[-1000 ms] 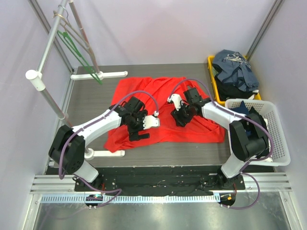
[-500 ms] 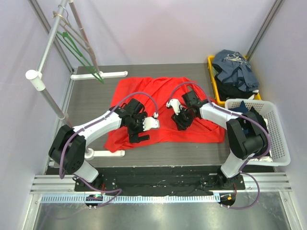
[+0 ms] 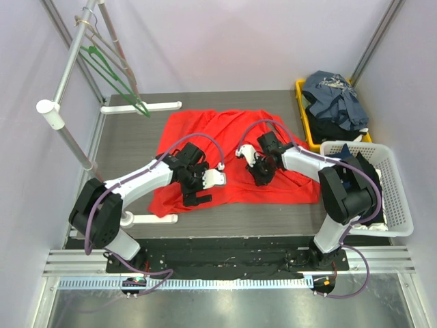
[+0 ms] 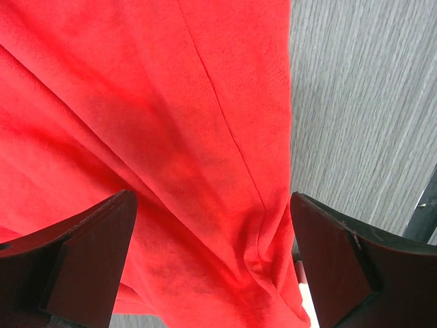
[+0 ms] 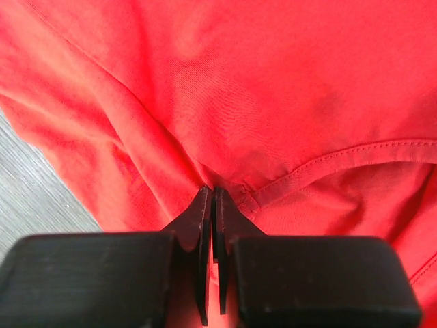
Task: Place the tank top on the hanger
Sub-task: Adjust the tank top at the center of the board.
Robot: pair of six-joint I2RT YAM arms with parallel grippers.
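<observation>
The red tank top (image 3: 232, 130) lies spread and rumpled on the dark table. The green hanger (image 3: 113, 76) hangs on the rack at the far left, apart from both arms. My left gripper (image 3: 194, 183) is low over the garment's near-left part, open wide; in the left wrist view it (image 4: 212, 260) straddles a fold of the red fabric (image 4: 171, 137) near its edge. My right gripper (image 3: 261, 172) is down on the middle of the garment. The right wrist view shows it (image 5: 213, 193) shut on a pinch of red cloth (image 5: 273, 89) beside a stitched hem.
A yellow bin (image 3: 301, 89) at the back right holds dark blue-grey clothes (image 3: 334, 99). A white basket (image 3: 392, 198) stands at the right edge. The rack's slanted pole (image 3: 67, 76) and white feet (image 3: 147, 106) stand on the left. Bare grey table (image 4: 362, 123) shows beside the fabric.
My right gripper has closed from partly open onto the tank top and shifted slightly toward the near edge. The left arm has drawn a little nearer, still open.
</observation>
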